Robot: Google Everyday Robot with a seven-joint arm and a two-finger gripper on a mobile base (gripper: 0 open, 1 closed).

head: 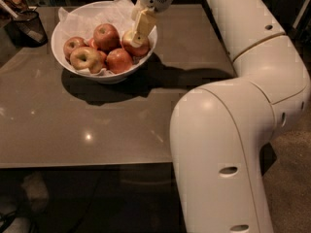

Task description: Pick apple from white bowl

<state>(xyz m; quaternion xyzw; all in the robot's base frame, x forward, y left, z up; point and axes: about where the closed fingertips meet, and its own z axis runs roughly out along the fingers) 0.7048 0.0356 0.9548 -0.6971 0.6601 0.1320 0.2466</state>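
Observation:
The white bowl (104, 75) stands at the table's far left, lined with crumpled white tissue (85, 21) and holding several apples. My gripper (136, 40) reaches down from the top into the bowl's right side and sits on the right-hand red apple (141, 50), partly hiding it. A mostly yellow-green apple (86, 58) lies at the bowl's front left. Darker red apples (107, 35) lie in the middle.
A small dark mesh cup (29, 27) stands at the table's far left corner, beside the bowl. The brown table (97, 125) spreads toward me. My large white arm (228, 130) fills the right side and hides the table's right edge.

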